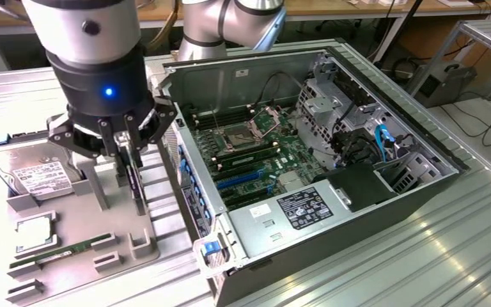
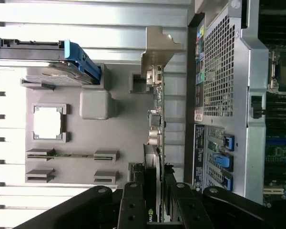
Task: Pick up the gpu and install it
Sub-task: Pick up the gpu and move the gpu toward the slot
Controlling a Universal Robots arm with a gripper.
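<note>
Ribbed metal bench: gpu (image 1: 135, 188) on edge over grey parts tray (image 1: 87, 217) beside open case (image 1: 339, 249), gripper (image 1: 124, 150) clamped on its upper edge; judged light, stiff, fragile, so edge hold suits

Wrist (image 1: 92, 64) vertical, end effector (image 1: 130, 179) pointing down (fingers (image 2: 133, 205) pinched narrow).

The claw (image 1: 130, 160) was black, a blue light (image 1: 107, 91) above it. The gpu (image 1: 136, 185) was dark, its bracket (image 2: 157, 45) silver. The tray (image 1: 109, 233) was plain grey, the memory stick (image 1: 62, 251) green, the hard drive label (image 1: 41, 179) white, the motherboard (image 1: 271, 153) green with blue slots (image 1: 241, 178), the counter (image 1: 399, 256) ribbed silver.
</note>
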